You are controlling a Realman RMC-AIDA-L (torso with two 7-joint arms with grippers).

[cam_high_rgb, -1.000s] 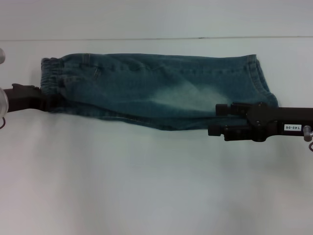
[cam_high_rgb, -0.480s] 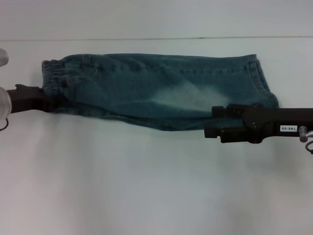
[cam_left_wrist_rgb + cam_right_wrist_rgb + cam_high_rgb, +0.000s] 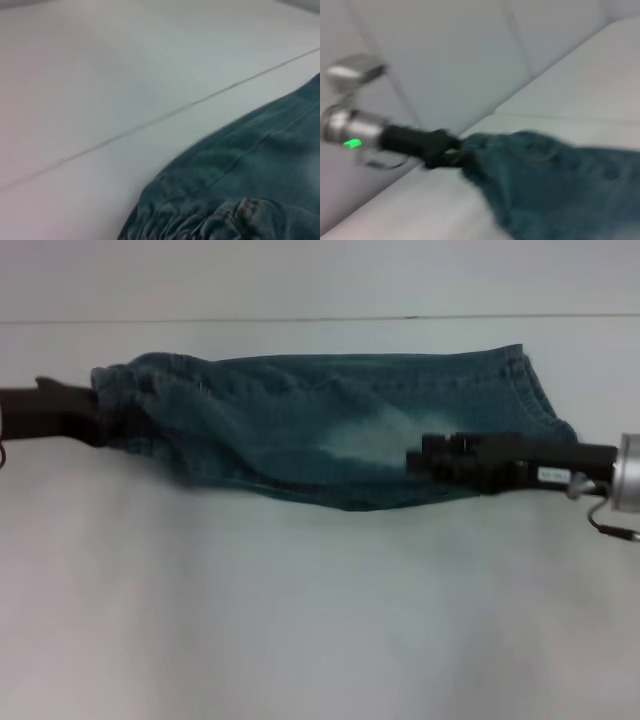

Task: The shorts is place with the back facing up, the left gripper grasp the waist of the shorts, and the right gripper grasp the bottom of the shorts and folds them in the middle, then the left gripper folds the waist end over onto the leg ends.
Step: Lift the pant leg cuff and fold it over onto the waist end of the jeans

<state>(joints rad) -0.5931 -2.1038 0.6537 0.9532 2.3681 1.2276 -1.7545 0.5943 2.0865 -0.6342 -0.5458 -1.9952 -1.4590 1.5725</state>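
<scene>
- The shorts (image 3: pixel 330 435) lie folded lengthwise into one long denim band on the white table (image 3: pixel 320 620), running from the left gripper on past the right gripper's tips.
- The left gripper (image 3: pixel 95 415) is at the waist end of the shorts, and its black fingers are clenched on the waist of the shorts (image 3: pixel 125 400).
- In the right wrist view the left gripper (image 3: pixel 451 150) shows far off, with its silver cuff and green light behind it; the cloth begins directly at its fingertips and looks lifted off the table there.
- The left wrist view shows no fingers. It shows mostly bare white table, with the gathered waist of the shorts (image 3: pixel 200 220) close below the camera, and the smooth denim going away from it.
- The right gripper (image 3: pixel 425 458) lies over the near edge of the shorts, toward the leg side. Its tips are above the pale faded patch of the denim.
- The right gripper is not grasping the cloth yet; its black fingers are still partly open and are closing.
- The bottom of the shorts (image 3: pixel 535 390) is behind the right gripper's tips, beside its arm, with the stitched hem at the far corner.
- Just below the right gripper's tips the folded edge of the denim is visible on the table.
</scene>
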